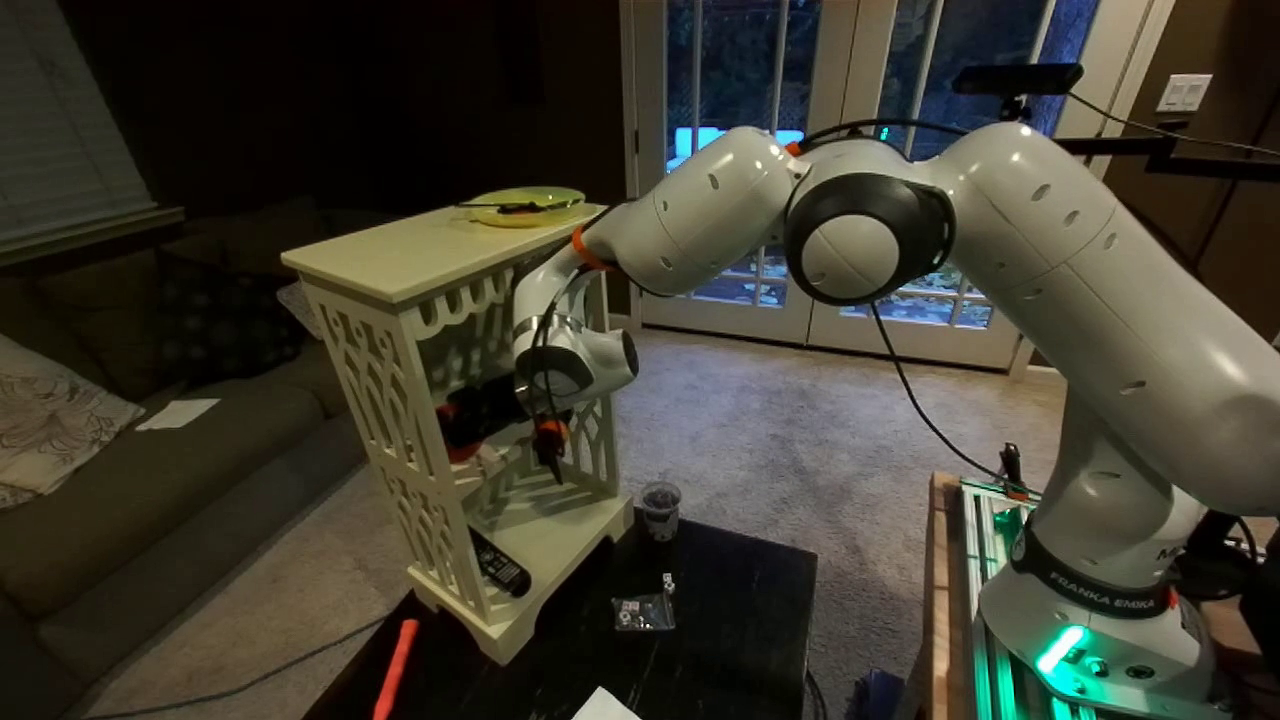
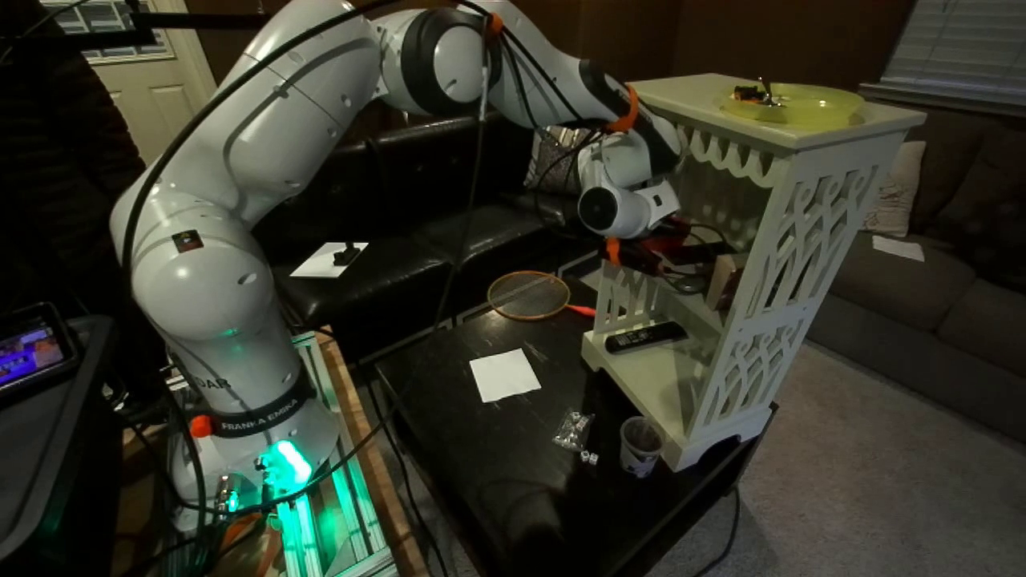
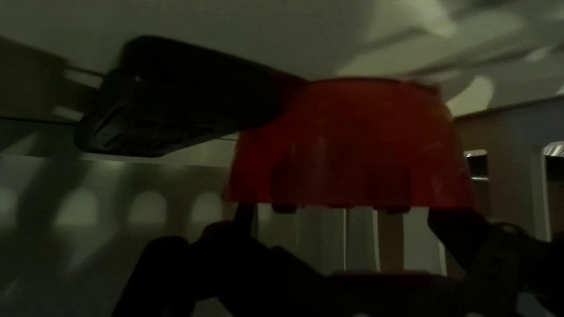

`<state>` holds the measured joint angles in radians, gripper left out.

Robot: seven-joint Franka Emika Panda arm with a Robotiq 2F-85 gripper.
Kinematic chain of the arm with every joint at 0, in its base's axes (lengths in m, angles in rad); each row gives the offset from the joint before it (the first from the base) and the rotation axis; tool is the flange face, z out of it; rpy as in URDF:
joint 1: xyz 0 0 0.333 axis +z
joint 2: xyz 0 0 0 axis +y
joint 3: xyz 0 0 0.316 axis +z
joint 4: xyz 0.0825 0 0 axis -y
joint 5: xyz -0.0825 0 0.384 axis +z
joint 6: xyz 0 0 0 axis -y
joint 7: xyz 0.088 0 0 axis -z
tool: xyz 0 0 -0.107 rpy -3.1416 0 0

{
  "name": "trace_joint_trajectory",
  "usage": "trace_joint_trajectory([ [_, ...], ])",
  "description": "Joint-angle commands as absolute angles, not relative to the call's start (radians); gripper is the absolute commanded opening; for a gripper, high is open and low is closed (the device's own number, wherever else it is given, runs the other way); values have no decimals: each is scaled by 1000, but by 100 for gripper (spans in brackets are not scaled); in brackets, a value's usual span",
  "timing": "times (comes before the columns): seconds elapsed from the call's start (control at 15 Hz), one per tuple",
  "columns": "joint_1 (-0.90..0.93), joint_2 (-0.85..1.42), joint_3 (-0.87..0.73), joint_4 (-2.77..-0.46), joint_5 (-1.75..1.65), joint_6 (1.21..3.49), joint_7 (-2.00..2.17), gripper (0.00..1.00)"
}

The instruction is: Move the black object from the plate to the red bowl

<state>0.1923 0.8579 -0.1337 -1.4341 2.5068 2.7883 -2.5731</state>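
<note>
Step in hand: prob. the release at the red bowl [image 3: 348,141]. The claw [image 3: 339,209] stands wide, jaws spread to near both ends of the bowl's rim; nothing gripped that I can see, tho whether the tips touch the bowl or dip in, can't tell. Wrist view is upside down, so the bowl looks upright on the shelf [image 3: 282,39] inside the cabinet [image 1: 370,255], w/ a dark block [image 3: 176,101] right beside it (ID unclear).

As for the black obj., location's not certain. Dark patches [image 3: 288,185] show thru the bowl's red wall: could be contents, could be claw tips. Also, a small dark lump [image 2: 749,94] w/ orange on it sits on the plate [image 2: 826,106] atop the cabinet; may be the black obj., may be some other item.

Next move, if the drop's done: back out straight & slow, claw wide, w/o snagging the rim or bumping the block; closing too soon could drag or tip the bowl. Check contents b4 calling it done. If nothing's in there, next = up to the plate for the lump.
</note>
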Motion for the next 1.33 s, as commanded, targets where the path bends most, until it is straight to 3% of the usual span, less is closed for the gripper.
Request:
trace_joint_trajectory([
  [0.0, 186, 830, -125, -1454, 2507, 2771, -2546, 100],
  [0.67, 91, 599, -125, -1778, 2457, 2531, -2479, 100],
  [1.27, -1, 297, -123, -2243, 1951, 2260, -2251, 100],
])
